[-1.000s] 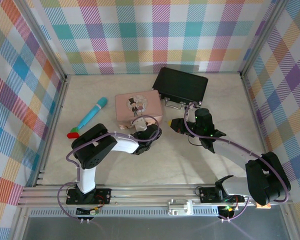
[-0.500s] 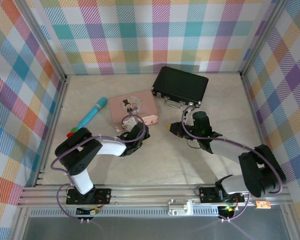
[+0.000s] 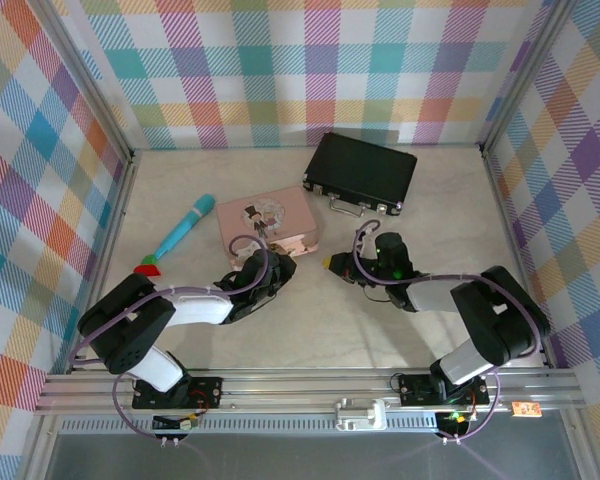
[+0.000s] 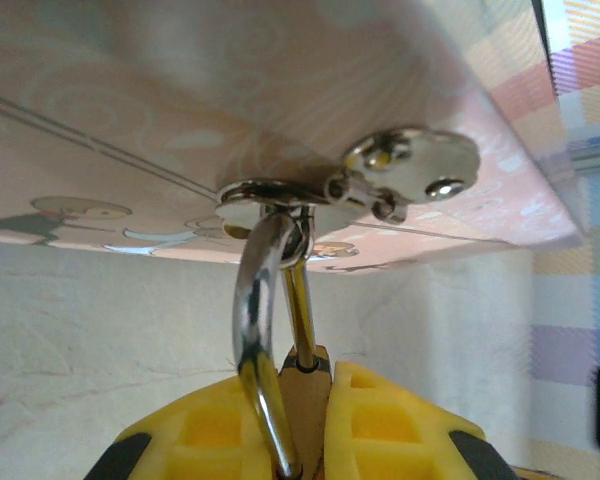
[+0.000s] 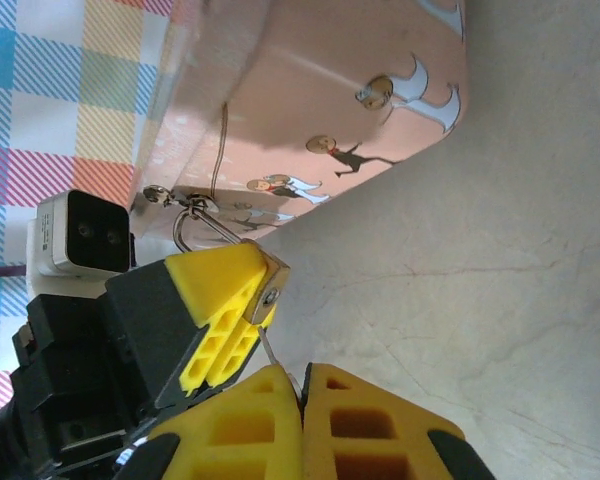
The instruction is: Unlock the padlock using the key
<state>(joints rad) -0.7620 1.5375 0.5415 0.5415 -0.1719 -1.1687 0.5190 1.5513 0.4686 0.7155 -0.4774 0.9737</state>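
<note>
Left tool (image 4: 300, 390): snug on the padlock (image 4: 252, 300) now
Right tool (image 5: 302, 382): pinching the key (image 5: 276, 353), slid closer
Upshot: insertion next, probably

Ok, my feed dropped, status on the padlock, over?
Left tool shut on padlock, shackle through hasp of pink tin. Right tool shut on key, tip at padlock's base, insertion unclear. Nothing between them.
</note>
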